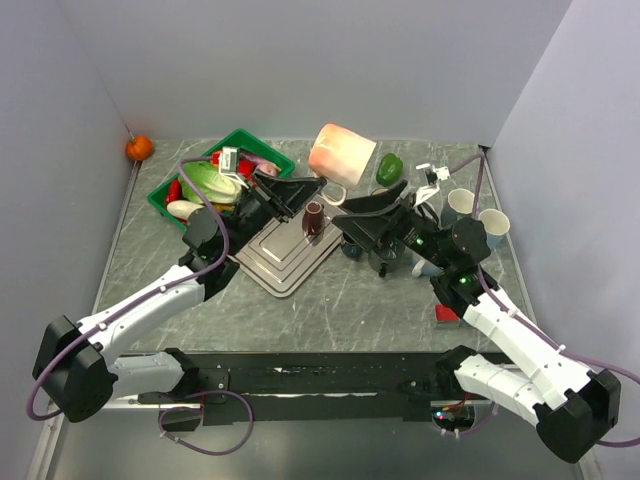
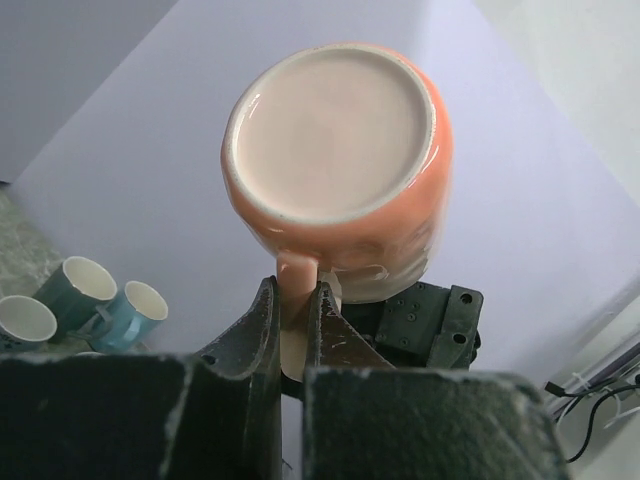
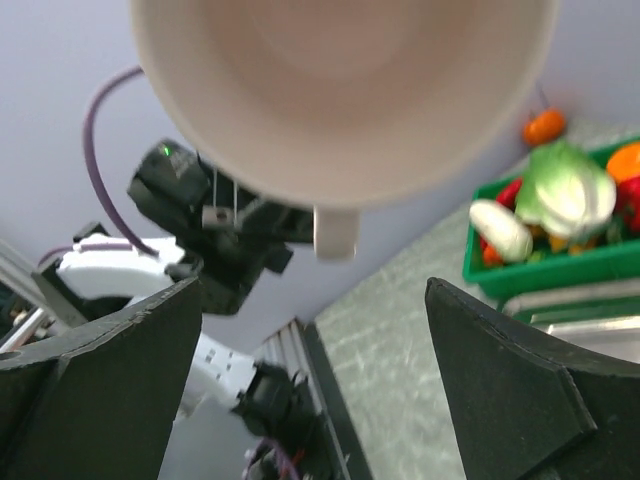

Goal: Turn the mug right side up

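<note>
Above the back of the bench (image 1: 400,300), I find the mug (image 2: 335,140) held aloft, tipped roughly onto its side, my left claw (image 2: 296,310) clamped tight on its handle (image 2: 297,280) and my right claw (image 3: 312,290) spread wide and empty before its mouth; I judge the lift done, with righting and setting down outstanding.

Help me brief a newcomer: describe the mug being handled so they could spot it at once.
Find the green bin at the back left. Just right of it, held in the air, is the mug, its handle pinched in the left gripper. It is large and glossy orange, unlike the small teal cups at far right.
</note>
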`<state>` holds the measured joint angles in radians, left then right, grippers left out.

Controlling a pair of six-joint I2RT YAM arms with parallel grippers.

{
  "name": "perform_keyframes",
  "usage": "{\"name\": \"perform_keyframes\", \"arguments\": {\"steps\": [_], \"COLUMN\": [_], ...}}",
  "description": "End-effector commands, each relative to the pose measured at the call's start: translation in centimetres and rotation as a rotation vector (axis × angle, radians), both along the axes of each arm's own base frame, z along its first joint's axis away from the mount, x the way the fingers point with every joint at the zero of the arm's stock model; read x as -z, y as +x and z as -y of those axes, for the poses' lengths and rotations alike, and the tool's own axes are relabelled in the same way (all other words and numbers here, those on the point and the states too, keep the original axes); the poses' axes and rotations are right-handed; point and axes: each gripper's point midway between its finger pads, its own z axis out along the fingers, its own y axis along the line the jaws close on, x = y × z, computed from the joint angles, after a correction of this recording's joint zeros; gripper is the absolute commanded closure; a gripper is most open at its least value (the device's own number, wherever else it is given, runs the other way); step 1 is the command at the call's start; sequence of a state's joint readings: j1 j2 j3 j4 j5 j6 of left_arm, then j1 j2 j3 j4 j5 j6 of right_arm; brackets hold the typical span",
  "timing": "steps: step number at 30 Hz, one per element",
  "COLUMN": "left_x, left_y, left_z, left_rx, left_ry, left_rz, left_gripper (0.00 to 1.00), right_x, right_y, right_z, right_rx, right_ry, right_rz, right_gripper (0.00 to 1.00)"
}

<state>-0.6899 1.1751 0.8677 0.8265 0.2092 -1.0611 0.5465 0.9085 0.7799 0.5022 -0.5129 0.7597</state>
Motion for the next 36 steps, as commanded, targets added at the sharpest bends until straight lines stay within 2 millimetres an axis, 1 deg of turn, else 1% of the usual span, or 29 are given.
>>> {"name": "perform_keyframes", "arguments": {"steps": [1, 6, 8, 9, 11, 12, 14, 18, 20, 21, 22, 23, 25, 26, 27, 28, 30, 31, 32, 33, 34, 35, 36], "left_x": [-6.6, -6.6, -6.7, -6.5, -6.4, -6.1, -6.1, -5.7, -5.5, -5.5, -5.4, -5.3, -5.0, -5.0, -4.9, -4.8, -4.8, -4.8, -4.9, -4.8, -4.9, -4.8, -4.9], "left_y": [-3.8, -4.5, -4.7, -4.7, -4.9, -4.9, -4.9, -5.2, -5.2, -5.2, -5.2, -5.2, -5.2, -5.2, -5.3, -5.2, -5.3, -5.2, -5.2, -5.2, -5.4, -5.4, -5.5], "left_z": [-2.5, -2.1, -2.1, -1.9, -1.9, -1.6, -1.5, -1.2, -1.2, -1.1, -1.1, -0.9, -0.7, -0.7, -0.6, -0.5, -0.4, -0.3, -0.2, -0.1, -0.2, -0.2, -0.2], "left_rx": [0.041, 0.066, 0.069, 0.072, 0.081, 0.084, 0.081, 0.087, 0.084, 0.087, 0.087, 0.092, 0.097, 0.098, 0.1, 0.1, 0.1, 0.097, 0.095, 0.094, 0.092, 0.09, 0.088], "left_ry": [-0.222, -0.229, -0.229, -0.227, -0.228, -0.223, -0.223, -0.221, -0.222, -0.22, -0.218, -0.216, -0.211, -0.211, -0.209, -0.201, -0.191, -0.181, -0.169, -0.158, -0.152, -0.145, -0.139], "left_rz": [0.143, 0.145, 0.148, 0.143, 0.145, 0.137, 0.137, 0.136, 0.132, 0.131, 0.127, 0.124, 0.119, 0.119, 0.122, 0.119, 0.125, 0.125, 0.126, 0.133, 0.141, 0.145, 0.153], "left_gripper": [0.99, 0.99, 0.99, 0.99, 0.99, 0.99, 0.99, 0.99, 0.99, 0.99, 0.99, 0.99, 0.99, 0.99, 0.99, 0.99, 0.99, 0.99, 0.98, 0.94, 0.88, 0.68, 0.55], "right_x": [-4.8, -5.0, -5.2, -5.2, -5.4, -5.2, -5.5, -5.7, -5.8, -5.8, -5.9, -5.9, -5.9, -6.0, -6.1, -5.8, -6.0, -5.8, -5.9, -5.9, -5.6, -5.9, -6.1], "right_y": [0.2, 1.4, 1.6, 1.9, 2.0, 2.1, 2.1, 2.2, 2.3, 2.3, 2.3, 2.3, 2.4, 2.5, 2.5, 2.8, 2.8, 3.0, 2.8, 2.9, 3.1, 2.7, 2.7], "right_z": [0.7, 0.4, 0.3, 0.3, 0.4, 0.3, 0.4, 0.5, 0.5, 0.5, 0.5, 0.5, 0.4, 0.4, 0.5, 0.4, 0.6, 0.7, 0.9, 1.2, 1.4, 1.9, 2.3], "right_rx": [0.077, 0.111, 0.118, 0.128, 0.136, 0.139, 0.143, 0.15, 0.155, 0.155, 0.155, 0.155, 0.156, 0.159, 0.163, 0.169, 0.184, 0.193, 0.203, 0.224, 0.24, 0.257, 0.276], "right_ry": [0.102, 0.103, 0.111, 0.113, 0.124, 0.124, 0.138, 0.16, 0.166, 0.166, 0.167, 0.168, 0.17, 0.17, 0.17, 0.157, 0.15, 0.141, 0.137, 0.138, 0.124, 0.118, 0.112], "right_rz": [0.153, 0.144, 0.147, 0.144, 0.15, 0.145, 0.155, 0.163, 0.166, 0.166, 0.167, 0.17, 0.168, 0.167, 0.168, 0.155, 0.162, 0.155, 0.167, 0.167, 0.156, 0.176, 0.183], "right_gripper": [0.04, 0.11, 0.12, 0.15, 0.17, 0.2, 0.23, 0.34, 0.37, 0.44, 0.48, 0.59, 0.75, 0.94, 1.0, 1.0, 1.0, 1.0, 1.0, 1.0, 1.0, 1.0, 1.0]}}
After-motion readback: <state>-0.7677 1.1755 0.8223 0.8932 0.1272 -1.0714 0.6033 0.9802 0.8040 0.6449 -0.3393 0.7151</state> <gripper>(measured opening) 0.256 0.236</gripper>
